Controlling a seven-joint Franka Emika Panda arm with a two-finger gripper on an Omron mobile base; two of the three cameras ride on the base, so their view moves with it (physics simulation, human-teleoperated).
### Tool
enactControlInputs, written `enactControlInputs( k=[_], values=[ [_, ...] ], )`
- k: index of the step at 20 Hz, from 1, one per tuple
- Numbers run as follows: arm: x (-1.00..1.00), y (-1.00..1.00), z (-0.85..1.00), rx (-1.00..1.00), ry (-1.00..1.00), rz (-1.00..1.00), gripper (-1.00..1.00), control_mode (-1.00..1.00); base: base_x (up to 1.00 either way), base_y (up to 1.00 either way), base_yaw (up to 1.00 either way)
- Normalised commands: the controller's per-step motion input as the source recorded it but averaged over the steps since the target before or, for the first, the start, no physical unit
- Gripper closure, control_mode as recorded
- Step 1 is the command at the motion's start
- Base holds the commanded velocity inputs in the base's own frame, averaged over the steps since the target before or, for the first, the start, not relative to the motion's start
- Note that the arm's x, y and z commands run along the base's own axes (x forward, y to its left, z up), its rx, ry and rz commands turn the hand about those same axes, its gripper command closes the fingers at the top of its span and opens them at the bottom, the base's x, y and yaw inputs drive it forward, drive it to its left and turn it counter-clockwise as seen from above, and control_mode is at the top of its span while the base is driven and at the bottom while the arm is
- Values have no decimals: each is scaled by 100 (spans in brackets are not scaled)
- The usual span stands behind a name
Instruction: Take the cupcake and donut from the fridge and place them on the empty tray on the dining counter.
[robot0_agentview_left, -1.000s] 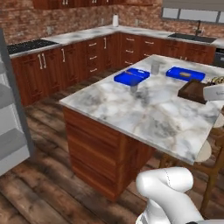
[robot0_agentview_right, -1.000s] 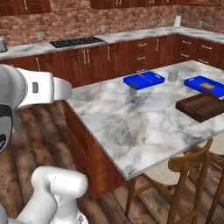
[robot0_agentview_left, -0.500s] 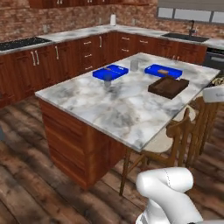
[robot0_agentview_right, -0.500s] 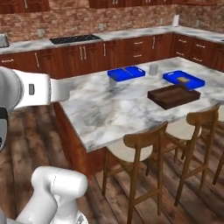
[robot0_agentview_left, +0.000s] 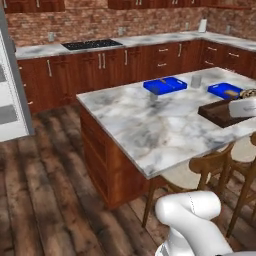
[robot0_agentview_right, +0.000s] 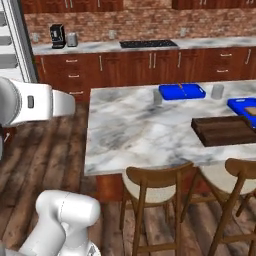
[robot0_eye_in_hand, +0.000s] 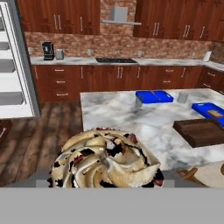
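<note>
The cupcake, brown with a swirled pale top, sits close in front of the hand camera, and my gripper is shut on it, its fingertips hidden behind the cake. Ahead lies the dining counter with its marble top. The dark wooden tray rests on the counter's right part with nothing on it. The fridge stands at the left with its white shelves showing. The donut is out of view.
Two flat blue rectangles and a grey cup lie on the counter beyond the tray. Wooden stools stand along its near side. A wall counter with a stovetop runs along the back. Wood floor lies between fridge and island.
The whole picture has shifted in both base views, so the base has moved: the island now sits further right and the fridge shows at the left. The grip is unchanged.
</note>
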Motion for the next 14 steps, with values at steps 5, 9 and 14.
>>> enactControlInputs(
  k=[5, 9, 14],
  values=[
    [0, 0, 0, 0, 0, 0, 100, 100, 0, -100, 17],
    [0, 0, 0, 0, 0, 0, 100, 100, 0, -100, 3],
    [0, 0, 0, 0, 0, 0, 100, 100, 0, -100, 7]
  ],
)
